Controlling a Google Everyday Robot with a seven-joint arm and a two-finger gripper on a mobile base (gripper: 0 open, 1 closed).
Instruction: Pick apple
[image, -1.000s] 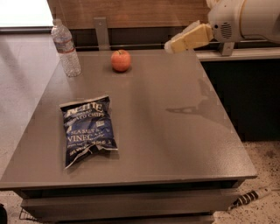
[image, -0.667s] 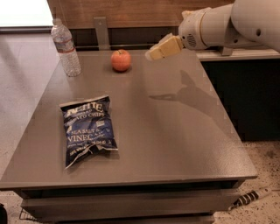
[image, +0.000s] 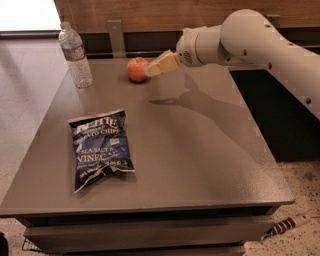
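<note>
The apple (image: 136, 69) is small, round and orange-red, and sits on the grey table (image: 200, 150) near its far edge. My gripper (image: 152, 69), with tan fingers, comes in from the right on a white arm and its tip is right next to the apple's right side, but higher than the apple. I cannot tell whether it touches the apple.
A clear water bottle (image: 75, 55) stands at the table's far left corner. A dark blue chip bag (image: 100, 147) lies flat at the front left. A wooden wall panel and a metal bracket (image: 116, 37) rise behind the table. A cable (image: 287, 225) lies on the floor at right.
The arm has swung left across the back of the table, bringing the gripper from the right side to right beside the apple. The apple, bottle and bag have not moved.
</note>
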